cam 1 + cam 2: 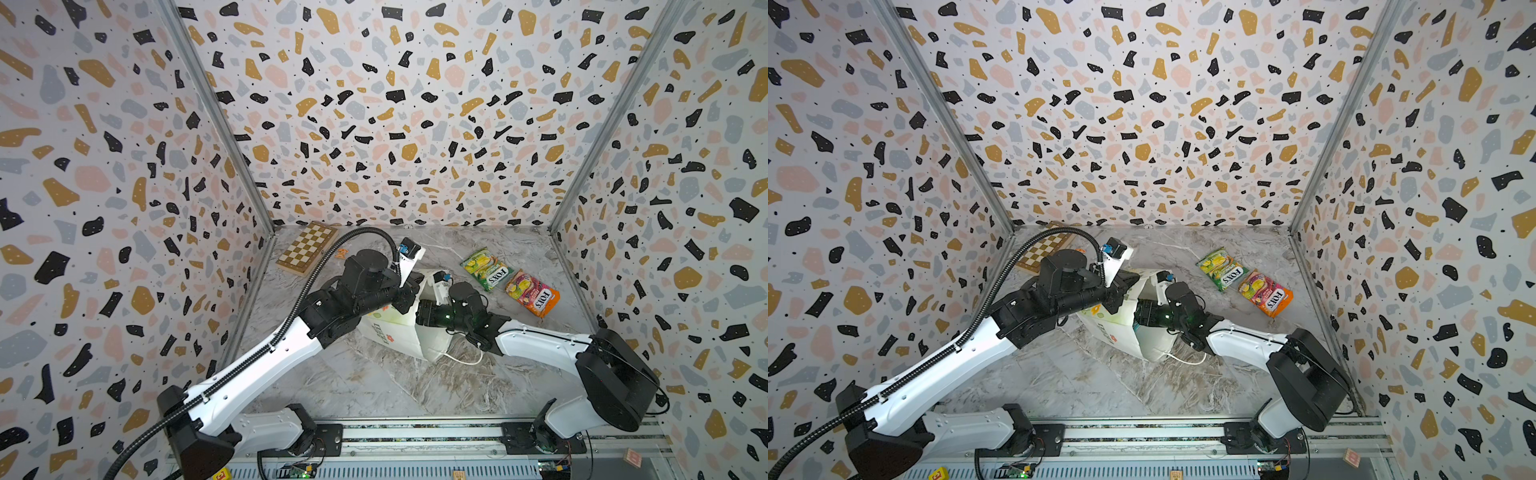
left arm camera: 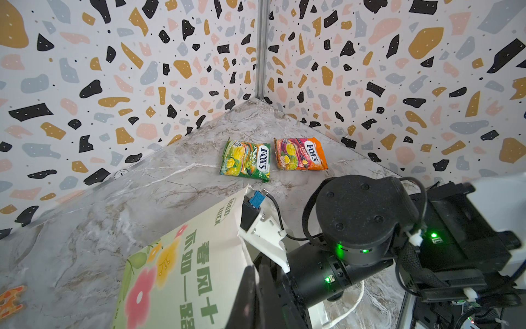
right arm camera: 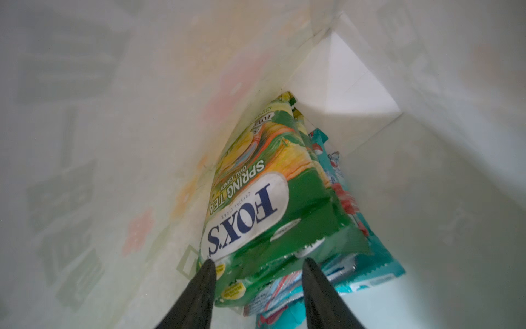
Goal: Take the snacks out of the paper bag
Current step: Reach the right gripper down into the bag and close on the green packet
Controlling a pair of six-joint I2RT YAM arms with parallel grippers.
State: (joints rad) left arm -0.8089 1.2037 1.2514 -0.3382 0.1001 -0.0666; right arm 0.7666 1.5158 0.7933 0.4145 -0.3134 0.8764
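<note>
**Top views:** 1 paper bag (image 1: 432, 338) (image 1: 1152, 340), tipped over on the marble table (image 1: 374, 386). Both top views show 2 snacks already out. The loose green packet (image 1: 484, 268) (image 1: 1219, 268) and the pink-orange packet (image 1: 532, 293) (image 1: 1266, 295) lie side by side, nearly touching. They are beyond the right arm (image 1: 540, 345) and well apart from both tools. 1 chessboard (image 1: 307, 248) lies past the left arm's wrist. The left gripper (image 1: 409, 293) is at the bag's rim, its jaws mostly hidden here. The right arm's tool is hidden too, sunk into the bag's mouth up to the wrist.

**Left wrist view:** the left gripper (image 2: 256, 296) is closed tight, the bag's rim pinched between its two dark fingers. The flowered bag wall (image 2: 176, 270) runs just beside it. The same 2 packets lie ahead of it near the corner, well apart from it. 1 orange scrap (image 2: 11, 299) sits off to its side on the table. The right arm enters the bag just beside this gripper.

**Right wrist view:** this looks down inside the bag. The right gripper (image 3: 259, 260) has its fingers (image 3: 199, 296) clearly apart with nothing clamped. The bagged green packet (image 3: 256, 199) is directly ahead, with its near end behind the two tips. Can't tell if the tips touch it. Teal packets (image 3: 370, 273) lie under it, at least 2, exact count unclear. One more green-yellow edge peeks out behind it, deeper in.
</note>
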